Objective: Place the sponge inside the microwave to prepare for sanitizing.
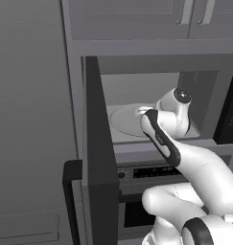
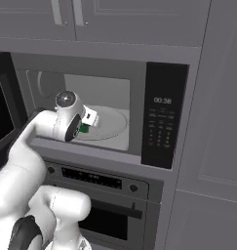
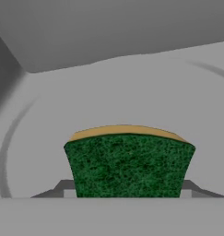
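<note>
1. While the microwave [image 2: 139, 73] stands with its door [image 1: 96, 158] swung wide to the left, the white arm [image 1: 194, 167] reaches in through the opening.
2. The hand [image 2: 93, 118] is inside the cavity, over the near left part of the round turntable [image 2: 112, 124].
3. The hand is pinching the sponge [image 3: 128, 163]: in the hand view the dark green face fills the space between the two fingers [image 3: 62, 188], with a yellowish layer along its far edge.
4. In the right base view a small patch of the sponge's green shows just under the wrist, at the turntable's near rim.
5. Whether the sponge touches the turntable or is held just above it cannot be told.
6. The pale back wall [image 3: 109, 32] and floor of the cavity lie beyond the sponge in the hand view.
7. The black keypad panel [image 2: 164, 117] sits right of the cavity, showing lit digits.
8. Below the microwave is an oven [image 2: 105, 195] with a dark display strip and a horizontal handle.
9. Cabinet doors [image 2: 90, 14] with bar handles hang above.
</note>
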